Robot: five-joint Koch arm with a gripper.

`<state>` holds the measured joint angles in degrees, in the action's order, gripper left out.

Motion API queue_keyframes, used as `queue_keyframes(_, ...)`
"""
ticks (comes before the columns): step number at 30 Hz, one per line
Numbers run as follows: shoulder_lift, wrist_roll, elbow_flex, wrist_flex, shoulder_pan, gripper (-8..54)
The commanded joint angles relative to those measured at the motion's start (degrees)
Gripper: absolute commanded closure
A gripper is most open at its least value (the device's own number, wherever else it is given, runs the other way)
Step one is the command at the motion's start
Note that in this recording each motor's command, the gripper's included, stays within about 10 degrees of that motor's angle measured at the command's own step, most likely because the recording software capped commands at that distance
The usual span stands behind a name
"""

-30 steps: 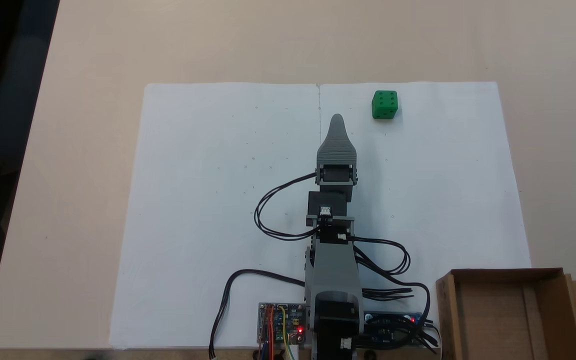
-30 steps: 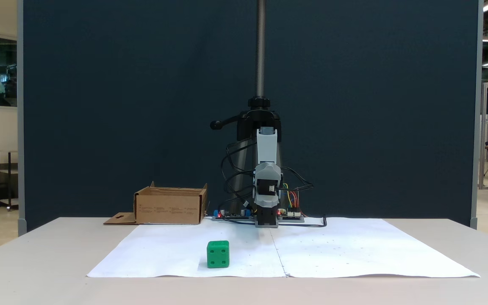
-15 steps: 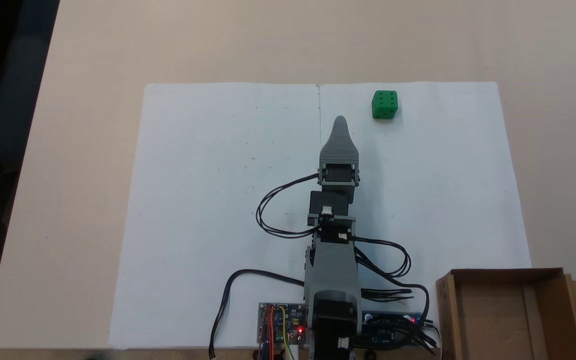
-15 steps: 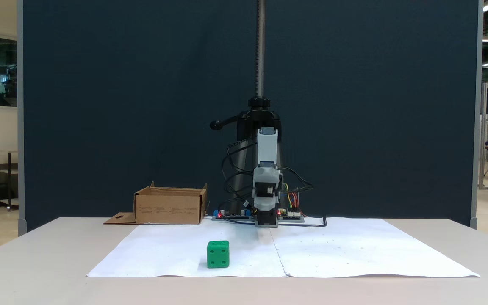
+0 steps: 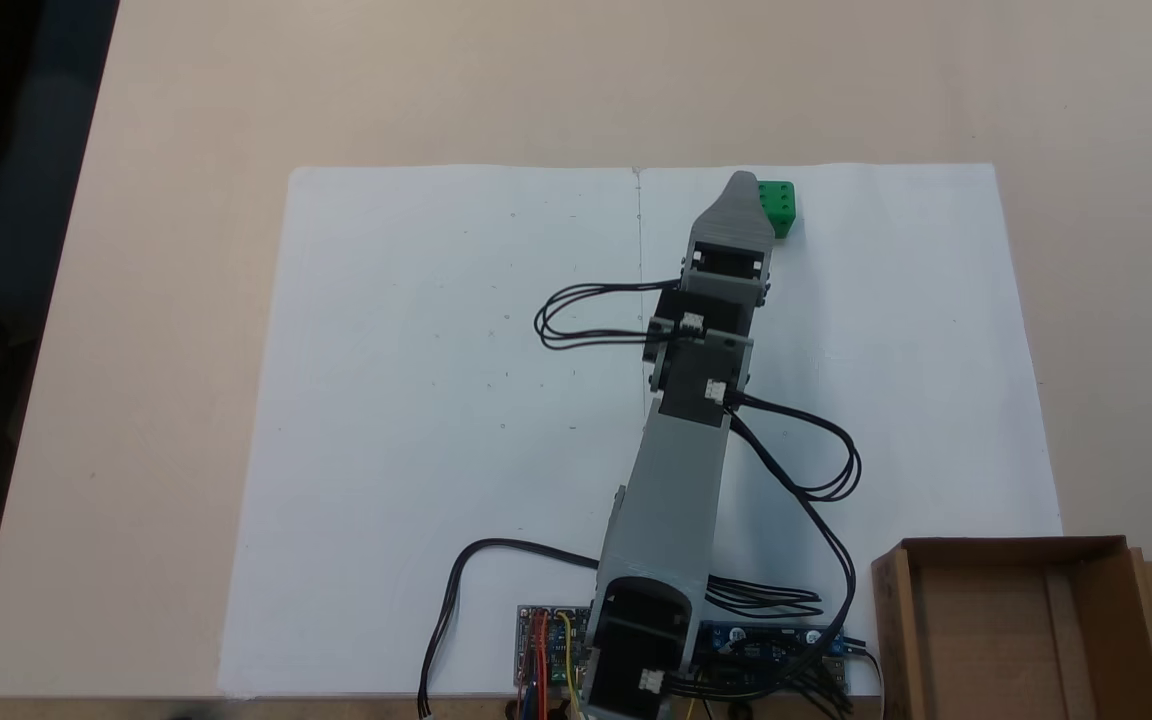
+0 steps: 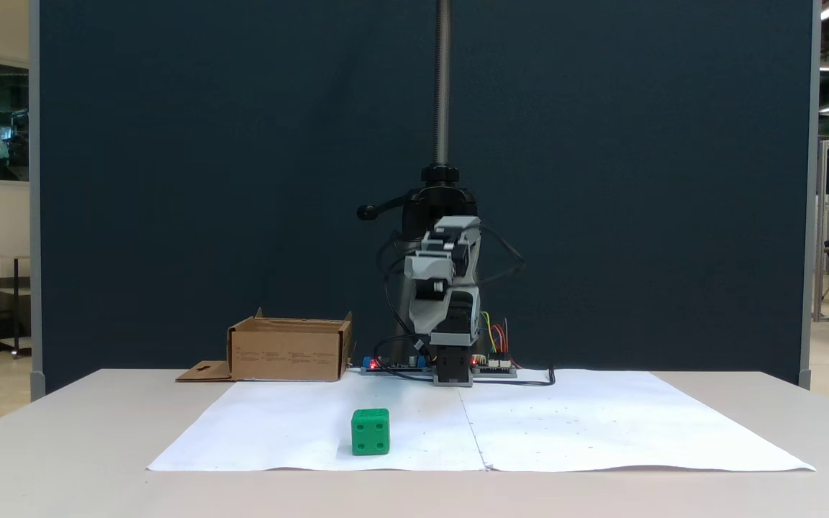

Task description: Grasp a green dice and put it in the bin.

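Dice (image 6: 370, 432) nearest the front-facing fixed camera, green and square on the white paper sheet (image 6: 601, 424), close to the sheet's front edge with bare paper all around it. Seen from the fixed camera above, that same green dice (image 5: 779, 207) sits near the sheet's far edge, and the grey gripper (image 5: 739, 182) overlaps its left side in that picture, the arm (image 5: 671, 480) stretched out and angled right. Only one tapered tip shows, so whether the jaws are wide or narrow, I cannot tell. From the front the gripper hangs well above the paper, raised and folded near the arm's base. Further back, the bin (image 6: 288, 350), brown cardboard, stands at the sheet's back left corner with its flap lying flat; faint print on its side is too small to read. From above the bin (image 5: 1026, 565) is bottom right, open. Plenty of bare tabletop (image 5: 186, 300) to either side.
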<state>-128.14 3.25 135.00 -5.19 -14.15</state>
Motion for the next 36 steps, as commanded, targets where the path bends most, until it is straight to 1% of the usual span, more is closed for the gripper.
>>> queue_keyframes(1, 1.2, -2.2, -6.2, 9.2, -1.8, 4.6)
queue_keyframes(5, 9.4, -2.1, -13.3, 22.0, -2.4, 4.7)
queue_keyframes(9, 20.6, -1.4, -23.0, 32.8, -3.1, 4.7)
queue_keyframes(14, 34.2, 1.8, -38.3, 39.9, -4.0, 4.6)
queue_keyframes(21, 49.9, 8.1, -60.3, 49.3, -6.7, 4.6)
queue_keyframes(28, 57.8, 15.9, -73.3, 53.7, -7.3, 4.7)
queue_keyframes(36, 61.5, 25.7, -74.6, 53.9, -7.4, 4.7)
